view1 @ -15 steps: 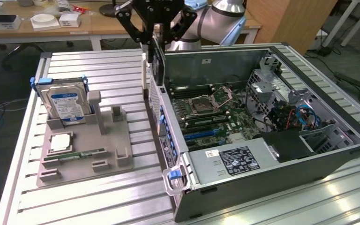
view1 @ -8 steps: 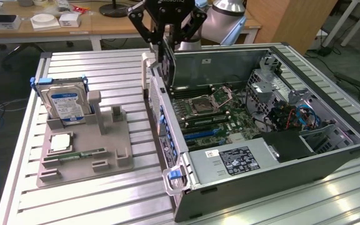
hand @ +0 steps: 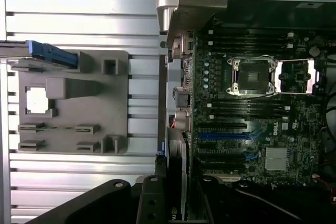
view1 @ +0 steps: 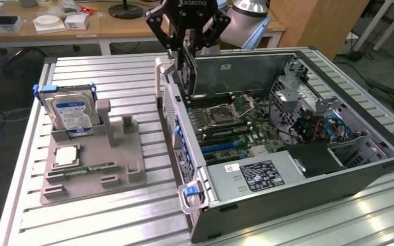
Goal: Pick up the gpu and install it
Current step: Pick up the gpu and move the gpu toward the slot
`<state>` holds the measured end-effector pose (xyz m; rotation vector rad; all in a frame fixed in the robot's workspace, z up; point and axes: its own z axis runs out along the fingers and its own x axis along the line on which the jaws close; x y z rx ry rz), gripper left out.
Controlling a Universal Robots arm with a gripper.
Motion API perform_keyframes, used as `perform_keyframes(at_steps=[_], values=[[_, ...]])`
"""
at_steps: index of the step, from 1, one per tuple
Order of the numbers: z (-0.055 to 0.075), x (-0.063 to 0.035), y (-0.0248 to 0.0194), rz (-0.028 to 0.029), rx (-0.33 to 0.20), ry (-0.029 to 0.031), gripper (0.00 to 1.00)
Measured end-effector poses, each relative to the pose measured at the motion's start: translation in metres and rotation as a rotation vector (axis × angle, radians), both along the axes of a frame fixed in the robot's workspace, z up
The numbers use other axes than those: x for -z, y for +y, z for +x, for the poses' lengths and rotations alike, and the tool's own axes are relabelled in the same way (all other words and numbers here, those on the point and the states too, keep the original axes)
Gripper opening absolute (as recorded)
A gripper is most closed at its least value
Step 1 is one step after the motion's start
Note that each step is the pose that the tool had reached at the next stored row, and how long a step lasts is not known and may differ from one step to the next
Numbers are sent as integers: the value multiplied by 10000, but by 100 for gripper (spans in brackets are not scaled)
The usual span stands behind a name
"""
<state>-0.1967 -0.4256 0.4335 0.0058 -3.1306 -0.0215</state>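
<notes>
Slatted metal tabletop point(view1: 115, 72), open computer case point(view1: 307, 192); hand point(view1: 186, 51) clenched on upright gpu point(view1: 185, 77), poised over case's rear wall.

Over the computer case point(view1: 307, 190), the gpu point(view1: 187, 77) — beside it, fixture point(view1: 94, 171) bearing hard drive point(view1: 72, 110).

The desk point(view1: 115, 72) is ribbed bare aluminium with a dull brushed sheen. The parts holder point(view1: 94, 159) is matt grey plastic. The hard drive point(view1: 74, 110) is silvery metal under a glossy label. The gpu point(view1: 187, 77) looks matt black, like the gripper point(view1: 186, 48). The computer case point(view1: 299, 195) is dark matt metal.
</notes>
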Motion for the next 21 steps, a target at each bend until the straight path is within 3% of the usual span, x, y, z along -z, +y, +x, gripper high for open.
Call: perform_keyframes(at_steps=[12,21], values=[[149,18,0,-1,0,-6,27],[331,38,0,-1,0,-9,27]])
